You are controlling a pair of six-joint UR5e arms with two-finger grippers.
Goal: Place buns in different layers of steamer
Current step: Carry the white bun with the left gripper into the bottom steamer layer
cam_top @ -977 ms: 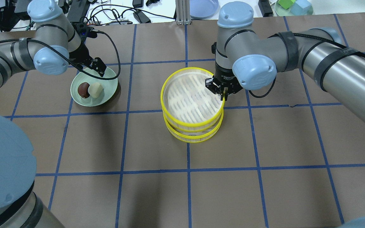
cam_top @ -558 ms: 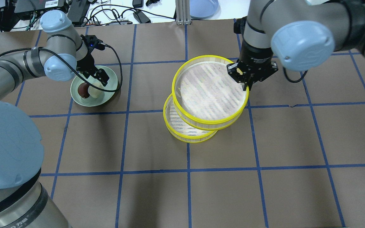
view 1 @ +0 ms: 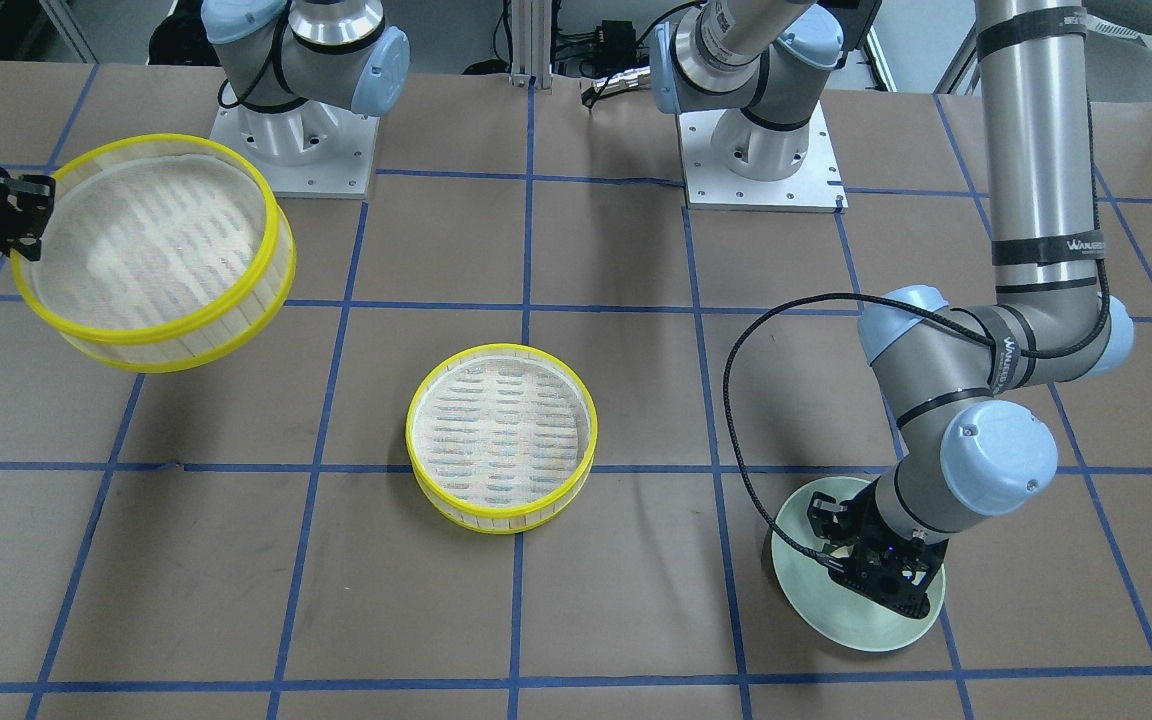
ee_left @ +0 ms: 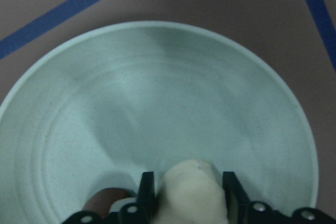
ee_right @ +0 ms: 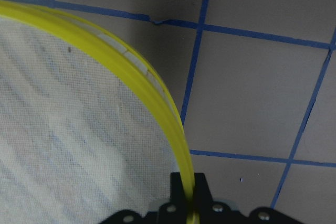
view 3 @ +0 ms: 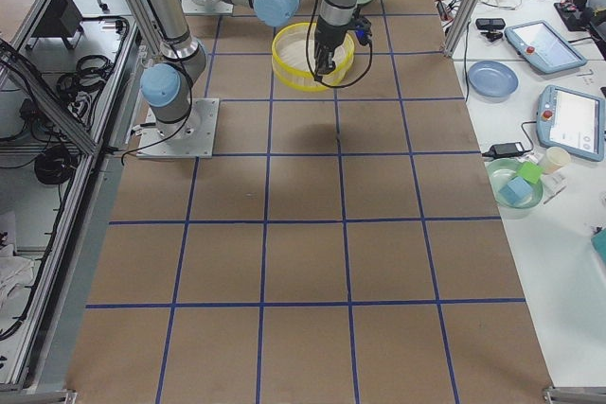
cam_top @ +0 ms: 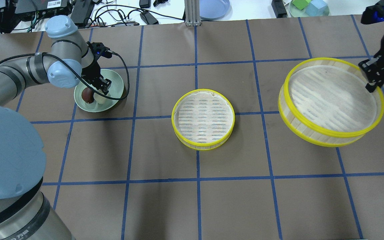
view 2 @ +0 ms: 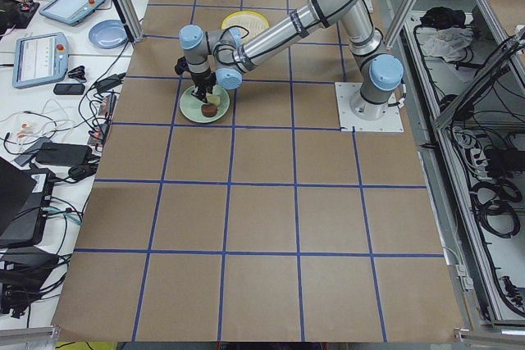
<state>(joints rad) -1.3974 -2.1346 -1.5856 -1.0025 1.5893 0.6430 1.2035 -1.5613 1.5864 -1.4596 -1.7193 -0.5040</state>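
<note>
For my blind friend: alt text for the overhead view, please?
The right hand holds a yellow-rimmed steamer layer tilted above the table; another layer sits at the centre. The left hand grips a pale bun in a green plate.

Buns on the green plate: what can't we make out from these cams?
- Brown bun: overhead, left gripper covers part; left wrist view's bottom edge leaves a sliver.
- White bun: left wrist view's bottom edge cuts it; fingers flank it, grip unclear.
- Both buns: front-facing view, left arm hides them over the plate.
- Right gripper, holding the lifted steamer layer: front-facing view's left edge cuts it off.
- Side views: buns too small.
</note>
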